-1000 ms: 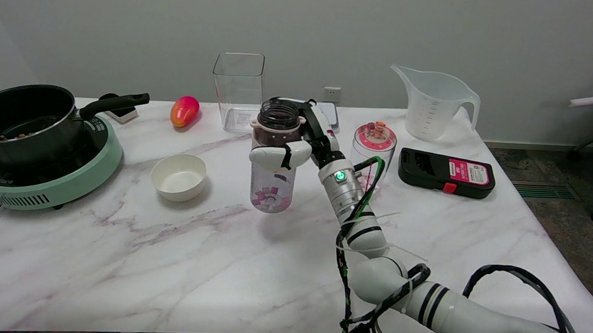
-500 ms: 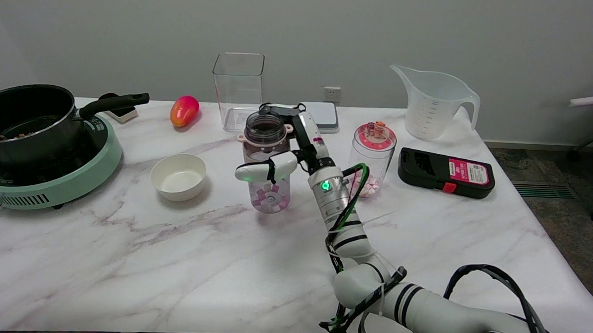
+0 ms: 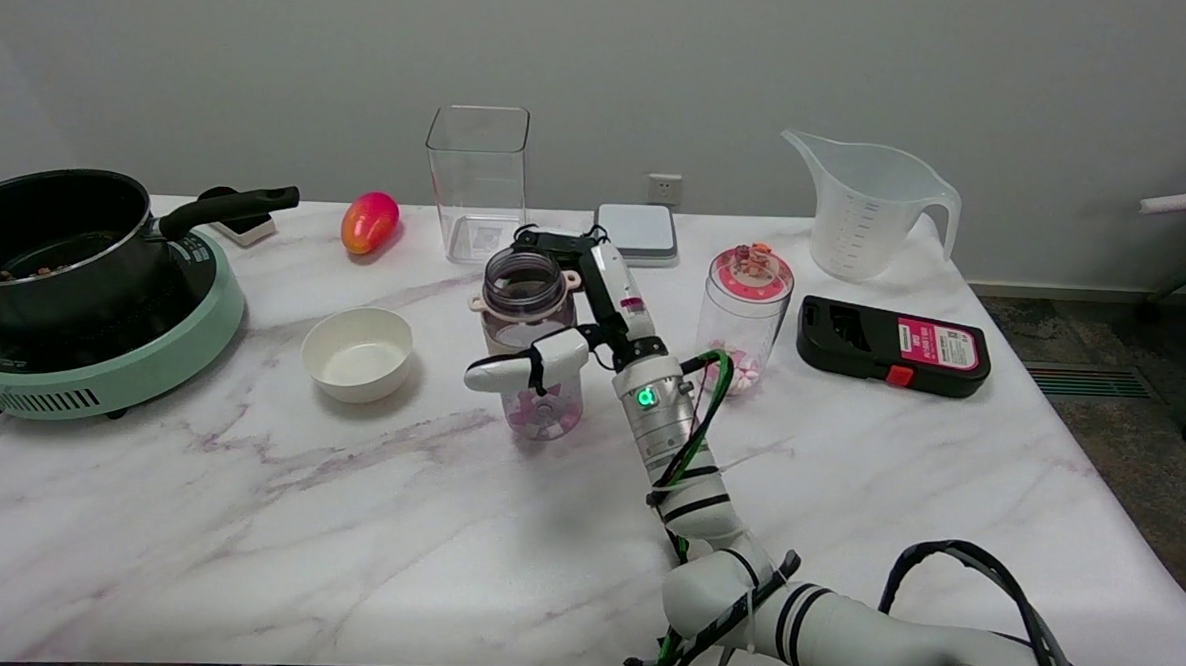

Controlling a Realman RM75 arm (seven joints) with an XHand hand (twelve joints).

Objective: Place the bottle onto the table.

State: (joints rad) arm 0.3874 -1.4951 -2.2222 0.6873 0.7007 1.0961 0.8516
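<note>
The bottle (image 3: 540,409) is clear, open at the top, with a pink collar and pink pieces at its bottom. It stands upright near the middle of the marble table (image 3: 344,522). My right hand (image 3: 594,308) grips it from the right: the thumb (image 3: 521,367) lies across its front and the fingers wrap behind its neck. The base is at the table surface or just above it; I cannot tell whether it touches.
A white bowl (image 3: 357,353) sits left of the bottle. A pink-lidded jar (image 3: 744,310) and a black case (image 3: 893,346) are to its right. Behind stand a clear square container (image 3: 475,183), a scale (image 3: 637,231), a mango (image 3: 369,221) and a measuring jug (image 3: 869,205). A pot (image 3: 47,239) on a green cooker (image 3: 101,362) is far left.
My right hand has carried the bottle down and slightly left toward the table. The arm has drawn lower in the picture. Nothing else moved.
</note>
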